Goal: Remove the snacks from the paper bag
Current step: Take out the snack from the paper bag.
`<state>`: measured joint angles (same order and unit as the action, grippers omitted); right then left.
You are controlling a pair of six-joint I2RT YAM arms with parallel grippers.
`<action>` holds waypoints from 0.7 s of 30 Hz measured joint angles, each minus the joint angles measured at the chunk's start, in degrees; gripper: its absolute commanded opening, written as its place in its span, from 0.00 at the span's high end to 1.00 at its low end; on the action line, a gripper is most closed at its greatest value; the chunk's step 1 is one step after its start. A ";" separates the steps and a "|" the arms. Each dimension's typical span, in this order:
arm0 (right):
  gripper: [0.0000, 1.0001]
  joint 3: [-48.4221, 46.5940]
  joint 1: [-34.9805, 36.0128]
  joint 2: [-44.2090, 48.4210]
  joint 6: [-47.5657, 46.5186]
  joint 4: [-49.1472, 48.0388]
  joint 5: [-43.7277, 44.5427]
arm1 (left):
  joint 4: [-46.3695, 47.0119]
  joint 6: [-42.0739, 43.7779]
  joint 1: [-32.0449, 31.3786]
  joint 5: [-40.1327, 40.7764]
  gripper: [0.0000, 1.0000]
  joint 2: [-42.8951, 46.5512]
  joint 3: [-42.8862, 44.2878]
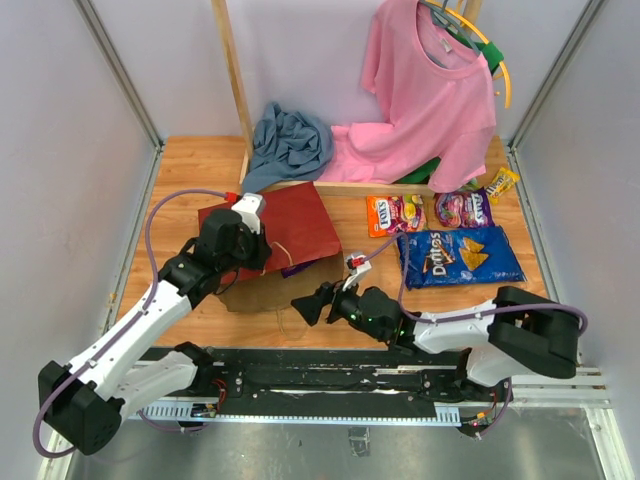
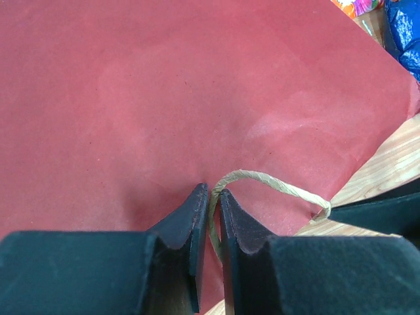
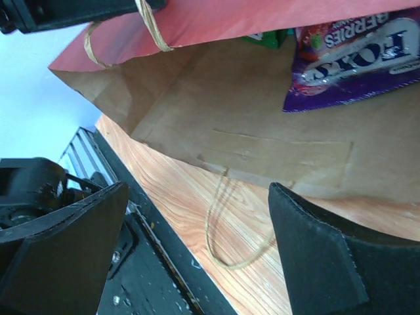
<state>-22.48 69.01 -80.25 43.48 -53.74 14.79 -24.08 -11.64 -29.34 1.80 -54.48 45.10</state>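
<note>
Wooden surface (image 1: 190, 170) carries the paper bag (image 1: 290, 225), lying open-mouthed before the right gripper (image 3: 197, 197), whose jaws stand apart. Left gripper (image 2: 210, 216) clamps its twine handle (image 2: 275, 185). Just ahead inside, the purple packet (image 3: 354, 59) looks light, slippery, crinkly; pinch its near edge.

Paper bag (image 1: 290, 222) dark red outside, plain brown inside. Tan twine handle (image 2: 262, 180) between the black pads (image 2: 187, 223) of my left gripper (image 2: 210, 197). Ahead of my right gripper (image 3: 198, 190), a purple, white-lettered packet (image 3: 354, 59).
</note>
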 measured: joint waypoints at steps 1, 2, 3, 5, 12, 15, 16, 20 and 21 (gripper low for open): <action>0.14 -0.35 0.22 -1.03 0.28 -1.18 -0.02 | 0.00 0.00 0.00 -0.02 0.82 0.11 0.00; 0.17 -0.68 0.28 -2.10 0.59 -2.67 -0.07 | 0.00 -0.02 0.00 -0.07 0.82 0.24 0.00; 0.20 -0.96 0.33 -3.02 1.05 -4.09 -0.11 | 0.00 -0.02 0.02 -0.13 0.82 0.37 0.00; 0.21 -1.55 0.37 -4.66 1.53 -6.51 -0.13 | 0.02 -0.02 0.02 -0.20 0.82 0.63 0.00; 0.23 -4.44 2.95 -8.26 2.01 -9.94 0.48 | 0.02 -0.04 0.02 -0.44 0.82 0.98 0.00; 0.23 -4.90 3.41 -9.81 2.80 -11.04 1.09 | 0.04 -0.04 0.02 -0.46 0.83 1.18 0.00; 0.22 -4.94 3.41 -10.23 3.02 -11.23 1.29 | 0.04 -0.04 0.02 -0.48 0.83 1.25 0.00; 0.22 -4.96 3.87 -11.78 4.44 -11.98 2.97 | 0.04 -0.04 0.02 -0.50 0.83 1.40 0.00; 0.23 -4.96 4.02 -12.04 4.81 -12.02 3.52 | 0.04 -0.04 0.02 -0.48 0.83 1.40 0.00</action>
<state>-27.44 73.03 -92.29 48.29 -65.76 18.31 -24.03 -11.68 -29.32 1.32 -53.08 45.10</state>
